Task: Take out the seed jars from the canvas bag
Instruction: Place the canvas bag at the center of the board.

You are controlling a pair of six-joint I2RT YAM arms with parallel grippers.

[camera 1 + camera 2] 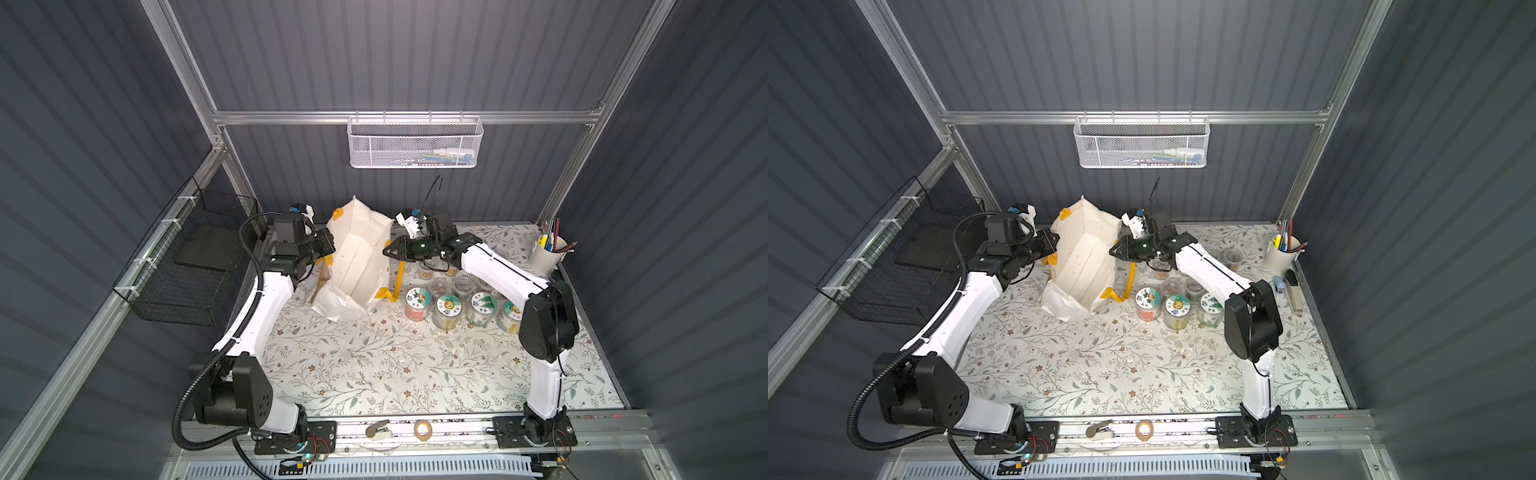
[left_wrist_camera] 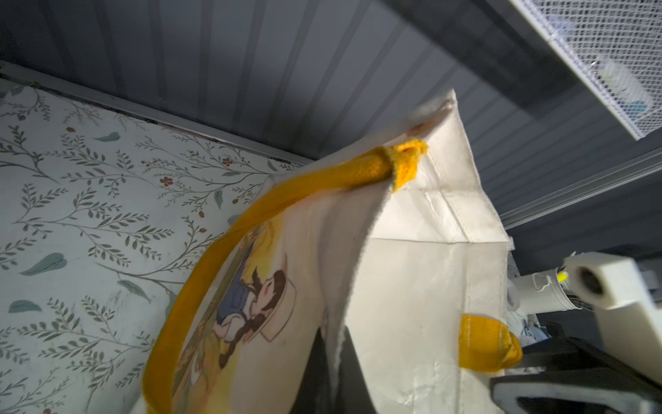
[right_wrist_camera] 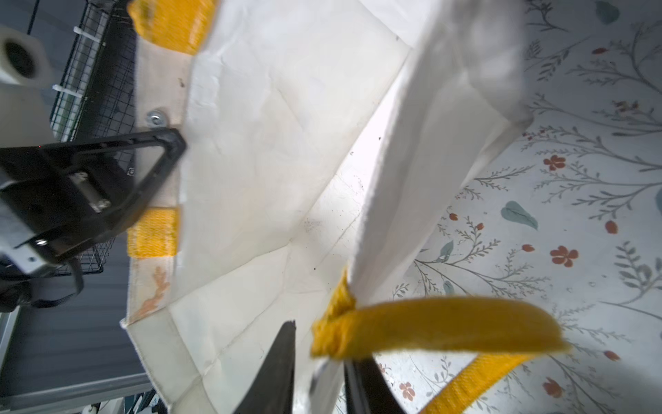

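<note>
Back-centre of the floral table [image 1: 374, 374]: canvas bag [image 1: 358, 262] held open between both arms
Left gripper [image 1: 331, 248] clamped on its left rim, right gripper [image 1: 387, 251] part open astride the right rim beside a yellow handle patch. Mouth faces up, long axis front to back; creased pale floor visible inside. Seed jars [image 1: 448, 311] stand just right of the bag, partly under the right arm; pen cup [image 1: 543, 261], holding pens, in the far right corner

Open table [image 1: 374, 374] in front; seed jars [image 1: 449, 308] crowd beside the canvas bag [image 1: 357, 257].
</note>
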